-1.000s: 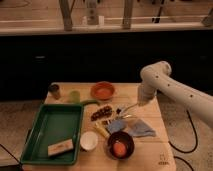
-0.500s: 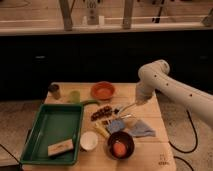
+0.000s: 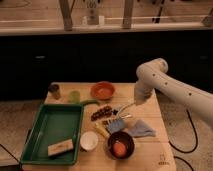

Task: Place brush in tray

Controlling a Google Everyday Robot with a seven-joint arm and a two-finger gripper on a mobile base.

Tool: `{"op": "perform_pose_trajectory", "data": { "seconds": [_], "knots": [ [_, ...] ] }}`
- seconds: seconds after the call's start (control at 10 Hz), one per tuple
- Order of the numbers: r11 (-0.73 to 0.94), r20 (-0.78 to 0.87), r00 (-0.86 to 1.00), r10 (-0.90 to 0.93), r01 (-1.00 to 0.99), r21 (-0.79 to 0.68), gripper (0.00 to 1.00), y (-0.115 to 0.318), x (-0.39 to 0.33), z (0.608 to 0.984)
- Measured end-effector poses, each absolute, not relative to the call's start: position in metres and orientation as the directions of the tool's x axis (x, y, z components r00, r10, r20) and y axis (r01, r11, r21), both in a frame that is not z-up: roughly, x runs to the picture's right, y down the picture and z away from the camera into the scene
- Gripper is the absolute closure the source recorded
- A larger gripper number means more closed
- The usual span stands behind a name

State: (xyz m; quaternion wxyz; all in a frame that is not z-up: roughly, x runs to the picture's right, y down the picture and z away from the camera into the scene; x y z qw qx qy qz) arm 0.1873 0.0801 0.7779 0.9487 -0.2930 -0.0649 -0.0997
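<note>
Surface [image 3: 152, 114] scene: held slim white brush [image 3: 121, 108] pinched in gripper [image 3: 129, 105] over the middle, near orange bowl [image 3: 103, 91], well apart from green tray [image 3: 55, 127] with tan block [image 3: 60, 148].

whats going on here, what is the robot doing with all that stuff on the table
The robot's one arm reaches in from the right. Its gripper is shut on the white handle of the brush, over the middle of the wooden table, just right of the orange bowl. The dark-green tray sits at the table's left side, with only a tan block in it. The brush is not yet in the tray.
</note>
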Motion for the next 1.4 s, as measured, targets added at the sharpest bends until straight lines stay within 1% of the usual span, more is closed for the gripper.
{"op": "perform_pose_trajectory", "data": {
  "seconds": [1.4],
  "knots": [
    [0.775,0.242,0.934,-0.264,0.355,-0.524,0.99,0.08,0.158,0.757]
  ]
}}
